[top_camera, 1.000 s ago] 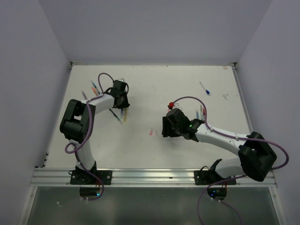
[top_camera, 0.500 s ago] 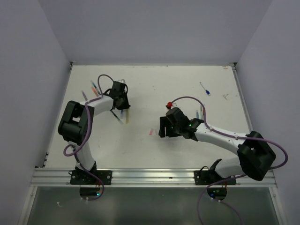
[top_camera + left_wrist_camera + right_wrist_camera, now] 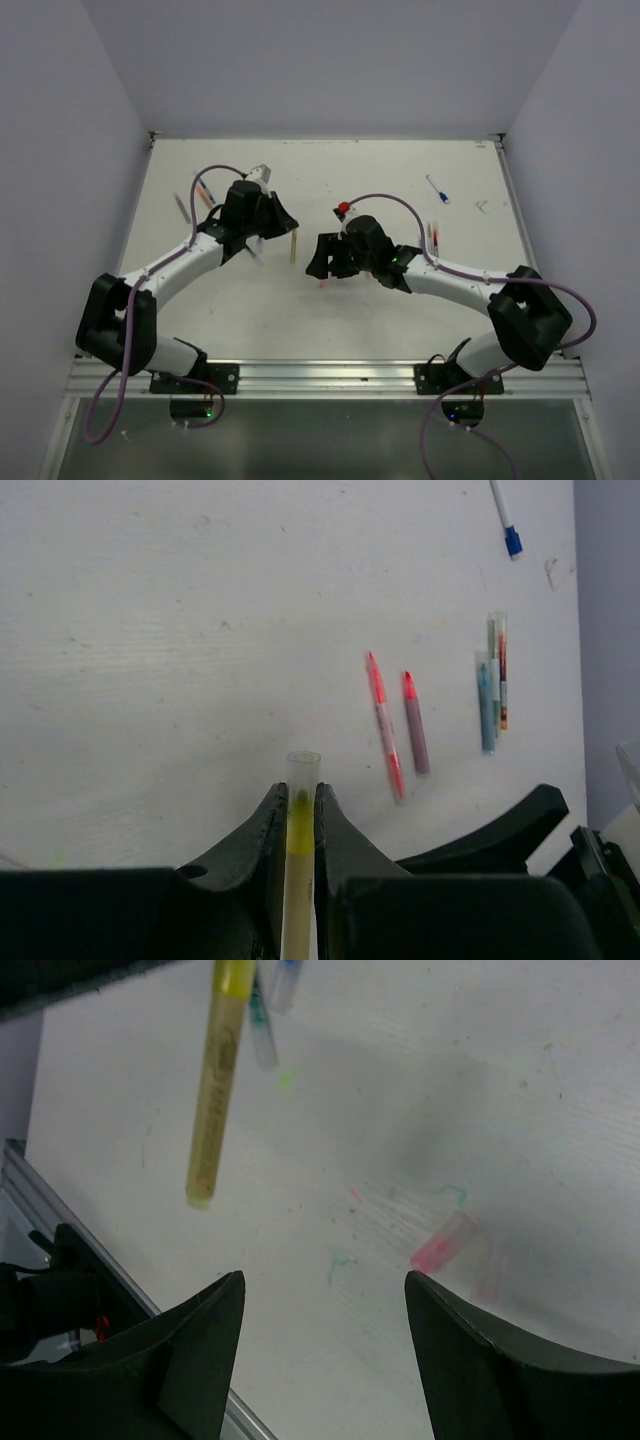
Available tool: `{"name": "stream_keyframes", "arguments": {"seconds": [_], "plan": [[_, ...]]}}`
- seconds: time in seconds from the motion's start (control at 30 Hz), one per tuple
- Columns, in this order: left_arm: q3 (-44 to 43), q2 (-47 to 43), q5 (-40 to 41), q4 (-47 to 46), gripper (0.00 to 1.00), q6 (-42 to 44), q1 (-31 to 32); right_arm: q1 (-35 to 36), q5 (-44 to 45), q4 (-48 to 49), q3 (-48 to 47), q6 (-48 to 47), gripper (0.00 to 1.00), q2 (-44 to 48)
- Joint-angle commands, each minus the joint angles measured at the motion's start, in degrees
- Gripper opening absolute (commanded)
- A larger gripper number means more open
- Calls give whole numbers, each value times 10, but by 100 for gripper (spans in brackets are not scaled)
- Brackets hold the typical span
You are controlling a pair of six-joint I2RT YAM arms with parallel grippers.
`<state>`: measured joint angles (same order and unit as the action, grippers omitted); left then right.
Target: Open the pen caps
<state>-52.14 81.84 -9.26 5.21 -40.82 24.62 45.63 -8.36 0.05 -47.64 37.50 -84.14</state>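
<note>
My left gripper [image 3: 298, 788] is shut on a yellow pen [image 3: 299, 830] whose clear cap [image 3: 303, 768] sticks out past the fingertips. In the top view this gripper [image 3: 284, 222] holds the yellow pen [image 3: 294, 246] above the table's middle. My right gripper [image 3: 325, 1280] is open and empty, and sits just right of the pen in the top view [image 3: 322, 268]. The held pen [image 3: 218, 1080] hangs at the upper left of the right wrist view. A loose pink cap [image 3: 445, 1242] lies on the table by the right finger [image 3: 480, 1360]; it also shows in the top view [image 3: 322, 283].
Two pink-red pens [image 3: 383, 725] and a bundle of teal and orange pens [image 3: 490, 685] lie on the table beyond the left gripper. A blue-capped pen [image 3: 436, 188] lies far right. More pens lie at the far left [image 3: 200, 190] and under the left arm [image 3: 257, 256].
My left arm has risen, lifting the yellow pen off the table. My right gripper has moved left and farther out, closer to the pen.
</note>
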Motion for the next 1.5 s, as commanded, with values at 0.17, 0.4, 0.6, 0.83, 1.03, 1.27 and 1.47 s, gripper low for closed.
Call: {"name": "stream_keyframes", "arguments": {"seconds": [0.17,0.4,0.6,0.83,1.03,1.27,1.47], "plan": [[32,-58,-6,-31,0,-89,49,-1,-38,170,16,42,69,6],[46,-63,-15,-62,0,-110,62,0,-50,199,21,60,66,-11],[47,-68,-19,-64,0,-113,68,2,-63,228,38,59,31,-22],[67,-71,-61,-107,0,-88,70,3,-75,210,41,47,0,-21],[71,-63,-69,-93,18,-66,72,3,-72,200,45,42,0,-9],[73,-70,-55,-76,41,-54,73,3,-81,202,48,42,0,-3],[73,-70,-50,-73,34,-47,73,3,-83,200,51,43,0,1]]}}
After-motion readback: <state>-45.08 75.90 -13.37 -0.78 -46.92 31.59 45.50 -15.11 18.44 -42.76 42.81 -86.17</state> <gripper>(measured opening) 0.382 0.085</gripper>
